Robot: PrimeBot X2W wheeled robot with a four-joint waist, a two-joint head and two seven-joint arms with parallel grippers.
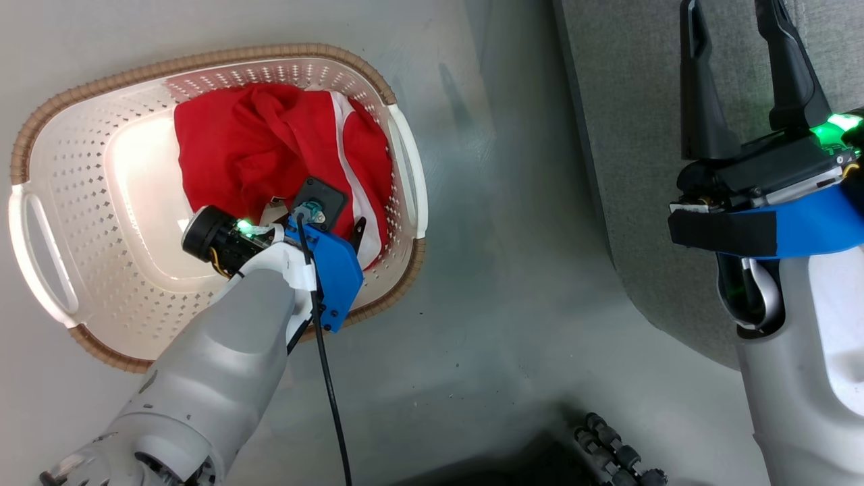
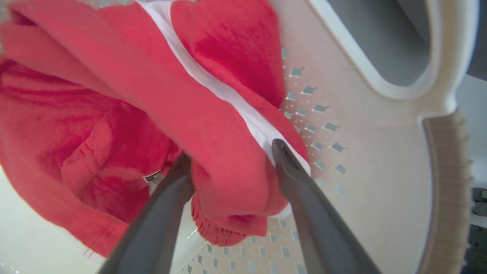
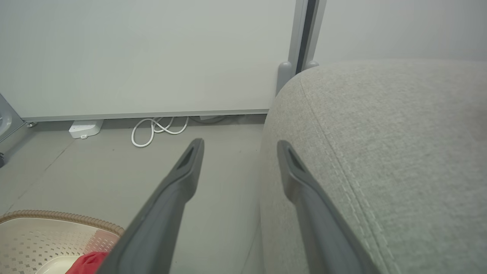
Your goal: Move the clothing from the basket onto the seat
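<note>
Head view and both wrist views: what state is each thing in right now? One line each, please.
clothing: bunched in the basket's right half, one fold between the left jaws.
basket: upright on the floor, clothing inside.
seat: no clothing on the part in view.
left gripper: down in the basket, jaws open astride a red fold.
right gripper: jaws open, holding nothing, beside the seat's edge.

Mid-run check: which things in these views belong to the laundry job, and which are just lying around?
Job:
red clothing, in the basket
basket, on the floor
grey seat
left gripper, open around a fold of the clothing
right gripper, open beside the seat

Lying about:
white cable, looped by the wall
white box beside it
</note>
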